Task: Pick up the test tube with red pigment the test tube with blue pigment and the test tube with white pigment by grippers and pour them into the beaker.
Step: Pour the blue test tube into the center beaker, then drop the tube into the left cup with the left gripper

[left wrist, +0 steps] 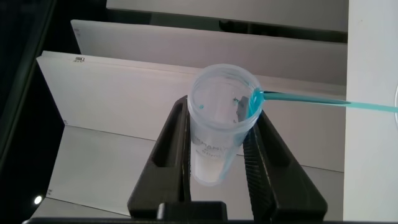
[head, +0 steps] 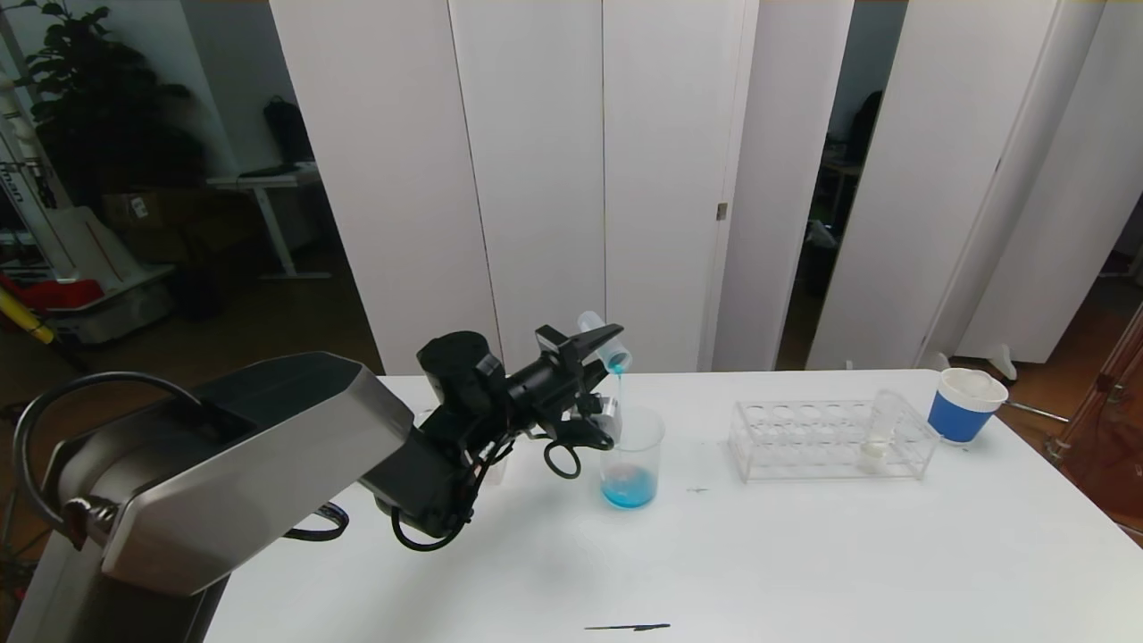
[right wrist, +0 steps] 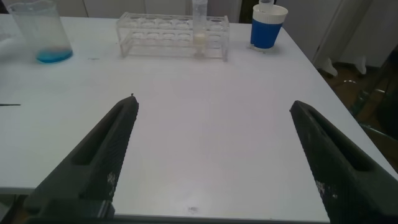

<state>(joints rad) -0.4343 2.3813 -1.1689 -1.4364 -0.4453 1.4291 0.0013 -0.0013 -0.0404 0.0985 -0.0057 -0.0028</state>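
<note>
My left gripper (head: 600, 344) (left wrist: 221, 109) is shut on the test tube with blue pigment (head: 616, 359) (left wrist: 217, 118), tilted mouth-down above the beaker (head: 632, 455) (right wrist: 40, 31). A thin blue stream (left wrist: 323, 102) runs from the tube's lip into the beaker, which has blue liquid at its bottom. The test tube with white pigment (head: 880, 433) (right wrist: 199, 28) stands in the clear rack (head: 830, 439) (right wrist: 171, 37). The test tube with red pigment is out of view. My right gripper (right wrist: 214, 104) hangs open over bare table, away from the rack, holding nothing; the head view does not show it.
A blue-banded white paper cup (head: 964, 406) (right wrist: 267, 28) stands at the table's far right corner beyond the rack. A dark thin mark (head: 627, 627) lies near the front edge. White partition panels stand behind the table.
</note>
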